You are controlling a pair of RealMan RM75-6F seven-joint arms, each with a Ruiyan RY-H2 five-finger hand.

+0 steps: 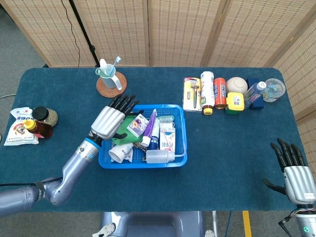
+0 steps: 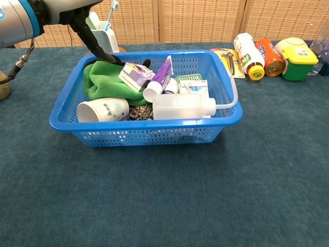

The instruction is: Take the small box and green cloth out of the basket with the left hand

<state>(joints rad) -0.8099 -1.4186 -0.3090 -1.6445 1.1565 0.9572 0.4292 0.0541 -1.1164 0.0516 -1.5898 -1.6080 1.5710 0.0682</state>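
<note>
The blue basket [image 1: 143, 165] stands mid-table. In it the green cloth [image 2: 103, 82] lies at the back left, with the small white-and-purple box [image 2: 134, 75] resting on its right edge. My left hand [image 1: 111, 121] hovers over the basket's left part with fingers stretched out and apart, holding nothing; in the head view it hides most of the cloth, and the box [image 1: 138, 124] shows just right of it. In the chest view one dark finger [image 2: 96, 43] reaches down toward the cloth. My right hand [image 1: 295, 174] is open, raised over the table's front right.
The basket also holds a paper cup [image 2: 102, 109], a clear squeeze bottle [image 2: 182, 107] and a purple tube [image 2: 160, 77]. A toothbrush cup [image 1: 109, 78] on a coaster stands behind it. Bottles and cans [image 1: 217, 93] line the back right; a snack bag [image 1: 19, 129] lies far left.
</note>
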